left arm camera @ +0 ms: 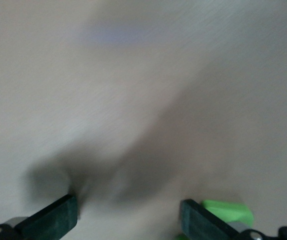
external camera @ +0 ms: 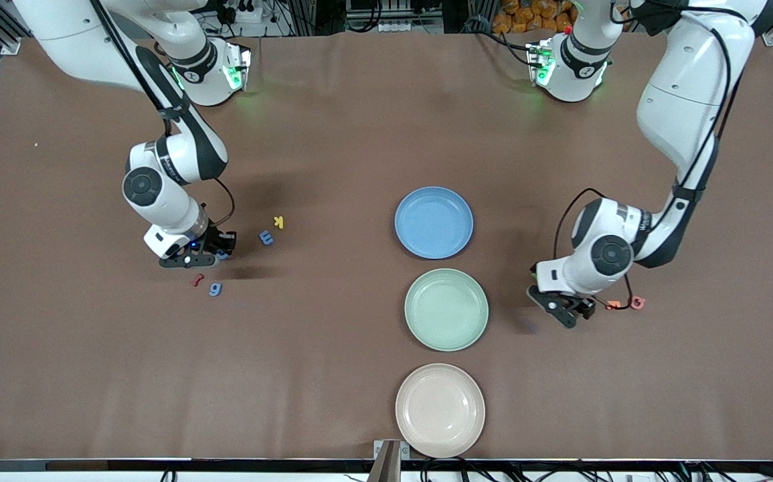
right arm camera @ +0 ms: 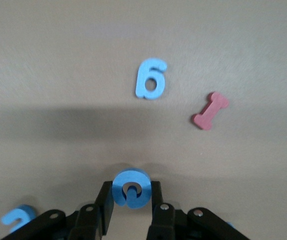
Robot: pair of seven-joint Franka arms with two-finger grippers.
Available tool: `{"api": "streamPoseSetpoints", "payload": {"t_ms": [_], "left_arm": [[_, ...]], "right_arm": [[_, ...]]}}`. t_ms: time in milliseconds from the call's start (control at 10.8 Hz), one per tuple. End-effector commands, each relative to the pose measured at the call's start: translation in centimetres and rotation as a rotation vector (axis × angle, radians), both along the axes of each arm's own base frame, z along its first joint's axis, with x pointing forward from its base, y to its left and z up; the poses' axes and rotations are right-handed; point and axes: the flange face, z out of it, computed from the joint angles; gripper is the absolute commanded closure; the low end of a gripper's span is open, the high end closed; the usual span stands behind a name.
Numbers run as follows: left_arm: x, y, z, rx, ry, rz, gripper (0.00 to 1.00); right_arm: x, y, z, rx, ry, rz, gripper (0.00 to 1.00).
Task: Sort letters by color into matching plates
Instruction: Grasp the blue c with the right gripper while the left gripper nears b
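Three plates sit in a row mid-surface, the blue plate [external camera: 434,222] farthest from the front camera, the green plate [external camera: 446,309] next, the beige plate [external camera: 440,410] nearest. The right tool [right arm camera: 132,199], low at the right arm's end, is clenched on a blue letter [right arm camera: 130,187], with a blue 6 [right arm camera: 150,79], red piece [right arm camera: 210,110], blue E [external camera: 266,237] and yellow K [external camera: 279,221] lying nearby. The left tool [left arm camera: 128,212] hangs released over bare surface beside the green plate, a green letter [left arm camera: 227,210] by one finger and orange [external camera: 614,304] and pink [external camera: 638,302] letters close by.

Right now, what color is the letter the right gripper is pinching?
Blue letter, shown best in the right wrist view, between the right gripper fingers.
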Motion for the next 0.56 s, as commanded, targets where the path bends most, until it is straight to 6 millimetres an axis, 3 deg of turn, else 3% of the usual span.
{"api": "streamPoseSetpoints", "payload": {"t_ms": [0,185,463], "left_arm": [[-0.9,-1.6,0.6,0.021,-0.005,0.028,0.00],[-1.2,-1.1,0.7,0.037,0.017,0.022,0.00],[-1.2,0.1,1.5,0.063,0.058,-0.043,0.00]], "right_arm": [[2.7,6.8,6.5,-0.019,0.007,-0.136,1.00],[2.4,13.2,8.7,0.049,-0.013,-0.215,1.00],[-0.4,23.4,10.5,0.139,0.014,-0.319,1.00]]}}
